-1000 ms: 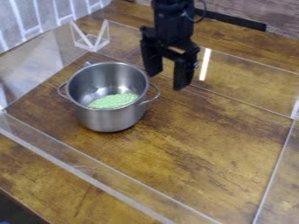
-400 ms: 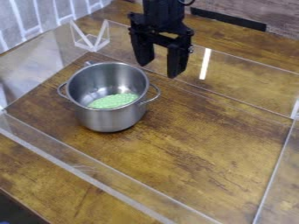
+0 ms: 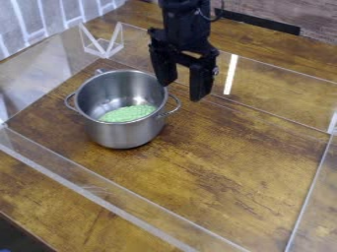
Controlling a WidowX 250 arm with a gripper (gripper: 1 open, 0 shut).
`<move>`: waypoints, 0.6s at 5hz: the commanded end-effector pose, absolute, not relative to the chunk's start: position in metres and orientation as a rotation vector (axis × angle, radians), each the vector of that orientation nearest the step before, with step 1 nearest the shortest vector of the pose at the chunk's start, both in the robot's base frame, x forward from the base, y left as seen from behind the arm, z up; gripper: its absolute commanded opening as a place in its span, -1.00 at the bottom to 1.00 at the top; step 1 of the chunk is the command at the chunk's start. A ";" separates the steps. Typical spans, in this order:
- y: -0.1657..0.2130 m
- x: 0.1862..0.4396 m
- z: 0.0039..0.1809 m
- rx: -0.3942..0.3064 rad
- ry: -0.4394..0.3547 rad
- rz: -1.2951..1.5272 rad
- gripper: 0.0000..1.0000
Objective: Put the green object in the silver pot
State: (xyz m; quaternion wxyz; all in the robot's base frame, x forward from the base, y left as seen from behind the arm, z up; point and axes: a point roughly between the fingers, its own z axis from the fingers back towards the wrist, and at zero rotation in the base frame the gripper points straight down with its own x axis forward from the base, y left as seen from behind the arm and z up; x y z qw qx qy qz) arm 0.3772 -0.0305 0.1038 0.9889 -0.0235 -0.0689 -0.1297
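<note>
Silver pot stands upright on the dark wood-grain worktop, left of centre inside a low clear-walled enclosure; the green object lies flat on the pot's bottom, toward the right wall. Black gripper hangs pointing down just behind and to the right of the pot's rim, its fingers spread apart with nothing between them, and touching neither pot nor green object. A small clear V-shaped stand sits at the back left, well apart from the pot.
</note>
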 end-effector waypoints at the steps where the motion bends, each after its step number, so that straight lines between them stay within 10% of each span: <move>1: -0.041 0.380 0.122 -0.035 -0.206 -0.330 1.00; 3: -0.036 0.388 0.148 -0.007 -0.196 -0.282 1.00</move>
